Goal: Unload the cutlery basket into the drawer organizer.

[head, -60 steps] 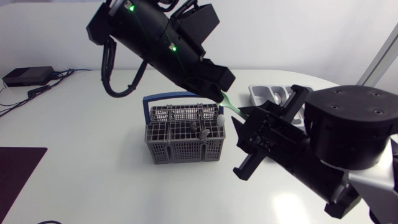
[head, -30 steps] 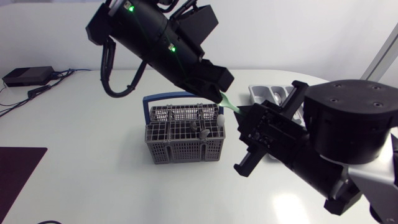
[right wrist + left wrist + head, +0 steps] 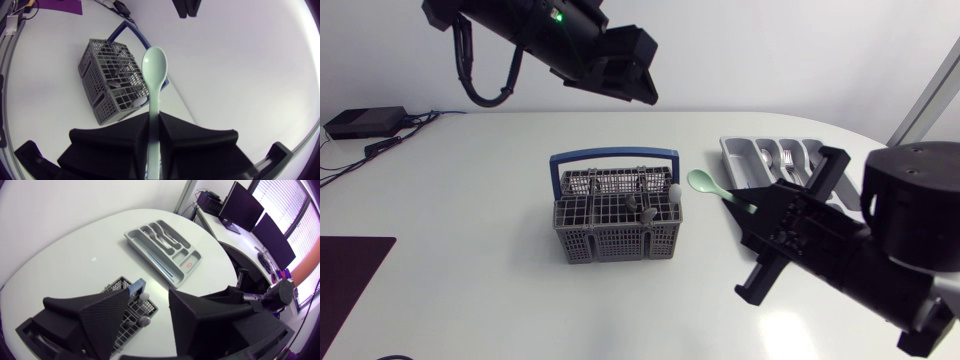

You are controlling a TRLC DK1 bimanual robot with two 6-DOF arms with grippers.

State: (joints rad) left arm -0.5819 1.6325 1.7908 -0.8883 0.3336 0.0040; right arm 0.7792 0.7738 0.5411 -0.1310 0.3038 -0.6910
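Right now the pale green spoon (image 3: pixel 703 182) is clamped between the fingers of the right gripper (image 3: pixel 748 205). Its bowl is in the air, between the grey cutlery basket (image 3: pixel 615 228) and the drawer organizer (image 3: pixel 765 155). High over the table (image 3: pixel 450 220), the left gripper (image 3: pixel 638 85) hangs with its jaws apart.

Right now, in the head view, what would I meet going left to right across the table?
dark mat → cutlery basket → green spoon → drawer organizer. Both grippers are left out.
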